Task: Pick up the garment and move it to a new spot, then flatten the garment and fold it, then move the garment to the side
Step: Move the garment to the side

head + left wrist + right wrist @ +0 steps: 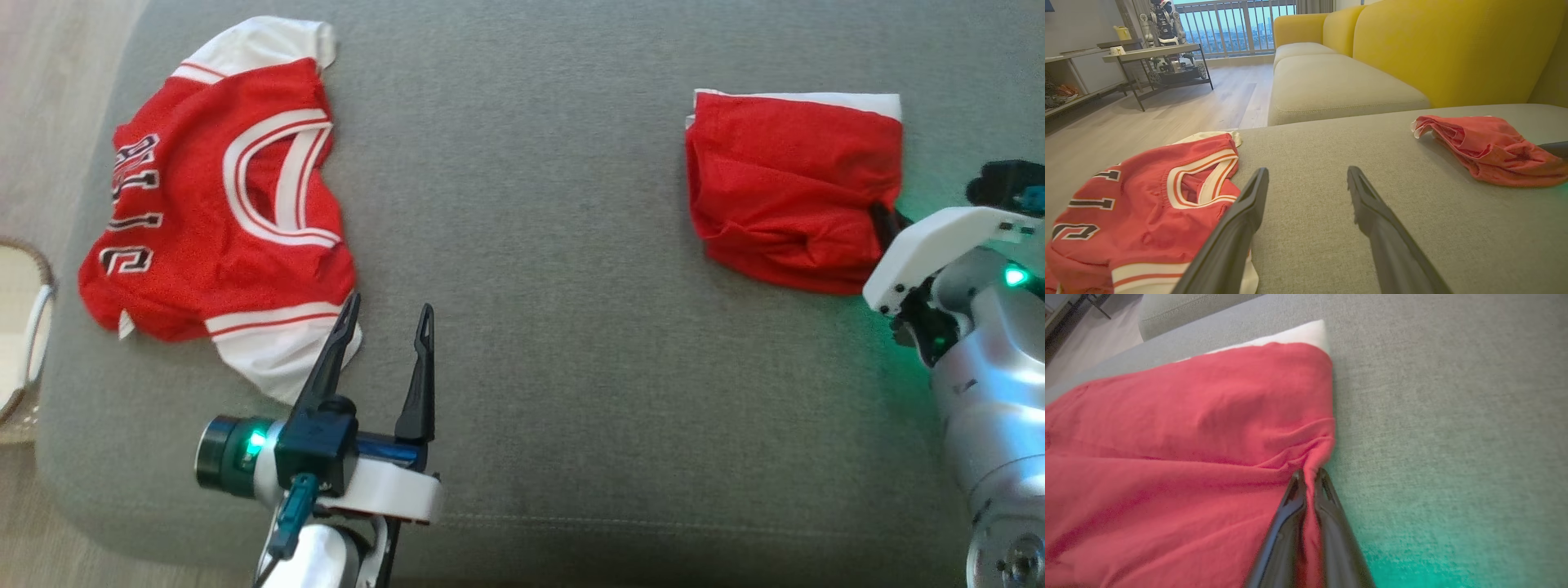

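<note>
Right pincer (1309,473) is clenched on the right edge of the folded garment (792,192), with red cloth bunched between its fingers. That garment lies on the right side of the grey cushion (531,245). Left pincer (389,306) is spread wide and holds nothing, just beside the jersey (220,220) over on the left.
</note>
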